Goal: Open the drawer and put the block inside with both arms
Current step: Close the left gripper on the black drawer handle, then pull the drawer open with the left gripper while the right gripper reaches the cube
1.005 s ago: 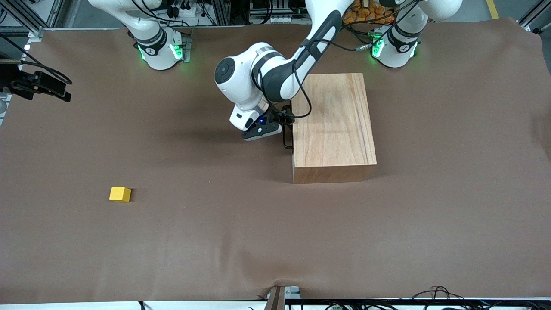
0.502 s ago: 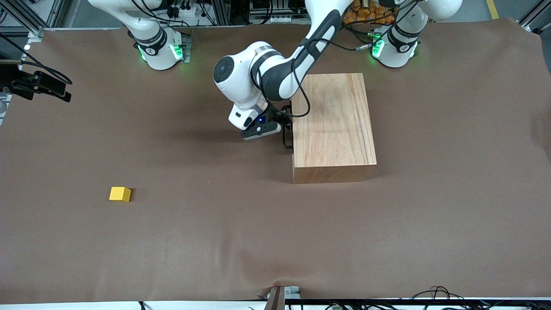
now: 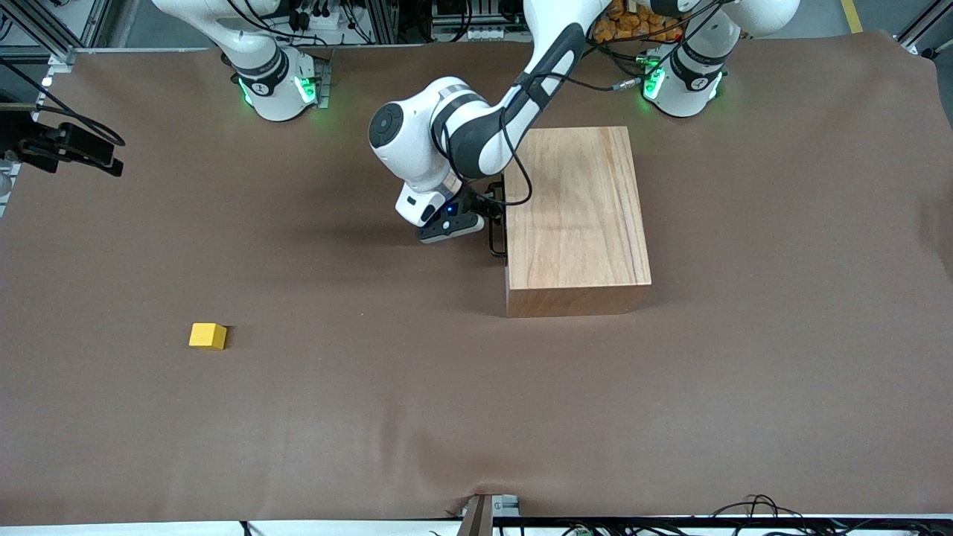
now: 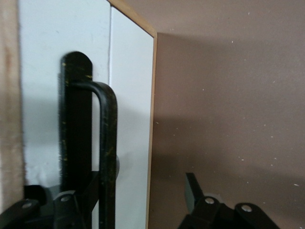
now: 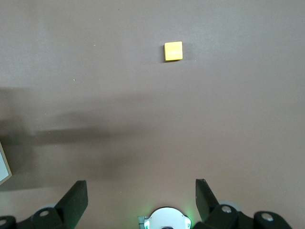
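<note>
The wooden box (image 3: pixel 573 208) stands mid-table with its drawer shut. The drawer's white front panel (image 4: pixel 128 95) faces the right arm's end and carries the black U-shaped handle (image 3: pixel 495 227), which also shows in the left wrist view (image 4: pixel 108 143). My left gripper (image 3: pixel 485 223) is at the handle, open, with the bar between its fingers (image 4: pixel 193 191) and not clamped. The yellow block (image 3: pixel 208 336) lies on the table toward the right arm's end, nearer the front camera. My right gripper (image 5: pixel 140 188) is open and empty, high over the table, with the block (image 5: pixel 173 51) in its view.
Brown cloth covers the table (image 3: pixel 476 417). The right arm's green-lit base (image 3: pixel 275 82) and the left arm's base (image 3: pixel 681 82) stand along the back edge. My black right gripper is at the right arm's end.
My left gripper has sunk slightly at the handle. The drawer stays shut. The block has not moved.
</note>
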Motion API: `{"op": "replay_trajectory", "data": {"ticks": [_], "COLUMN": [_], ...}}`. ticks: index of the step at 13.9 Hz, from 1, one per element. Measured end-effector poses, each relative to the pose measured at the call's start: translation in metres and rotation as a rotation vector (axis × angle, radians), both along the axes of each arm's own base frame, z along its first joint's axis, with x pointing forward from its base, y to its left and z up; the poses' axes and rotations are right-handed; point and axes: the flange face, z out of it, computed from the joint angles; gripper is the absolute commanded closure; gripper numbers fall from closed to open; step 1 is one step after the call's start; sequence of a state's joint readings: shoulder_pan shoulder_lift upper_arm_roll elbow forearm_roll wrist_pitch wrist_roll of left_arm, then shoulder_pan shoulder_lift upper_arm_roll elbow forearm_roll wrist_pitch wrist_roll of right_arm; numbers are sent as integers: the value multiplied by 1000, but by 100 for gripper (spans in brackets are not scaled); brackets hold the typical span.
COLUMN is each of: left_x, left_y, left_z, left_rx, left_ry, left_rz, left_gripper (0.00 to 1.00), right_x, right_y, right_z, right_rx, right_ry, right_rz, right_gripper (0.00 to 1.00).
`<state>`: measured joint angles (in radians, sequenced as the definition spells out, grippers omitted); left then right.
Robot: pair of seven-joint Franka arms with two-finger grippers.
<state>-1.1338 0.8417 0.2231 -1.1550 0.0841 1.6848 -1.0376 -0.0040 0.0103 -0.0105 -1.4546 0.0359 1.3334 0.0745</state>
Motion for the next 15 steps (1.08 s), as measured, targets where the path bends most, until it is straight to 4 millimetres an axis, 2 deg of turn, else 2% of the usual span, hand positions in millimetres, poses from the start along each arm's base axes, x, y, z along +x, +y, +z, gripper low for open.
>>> {"op": "replay_trajectory", "data": {"ticks": [2, 3, 5, 6, 8, 12, 14, 15], "left_x": [-2, -2, -2, -1, 0, 3, 3, 4], "left_y": [-1, -2, -3, -4, -7, -13, -17, -18], "left_z": [-3, -2, 0, 1, 3, 6, 8, 9], "left_rx": [5, 3, -4, -10, -27, -75, -96, -107], "left_ry": [1, -1, -6, -10, -23, -55, -67, -74], "left_rz": [-4, -4, -5, -5, -3, -10, -16, -19], "left_gripper": [59, 55, 44, 32, 25, 21, 0, 0], "right_x": [0, 0, -1, 0, 4, 17, 27, 32], "right_y": [0, 0, -1, -2, -4, -4, -2, -1], "right_z": [0, 0, -1, -4, -12, -36, -56, -69], "right_rx": [0, 0, 0, 0, 0, 0, 0, 0], "right_ry": [0, 1, 10, 17, 34, 76, 116, 145], "right_rz": [0, -1, -3, -5, -9, -8, -5, -3], "right_gripper": [0, 0, 0, 0, 0, 0, 0, 0]}}
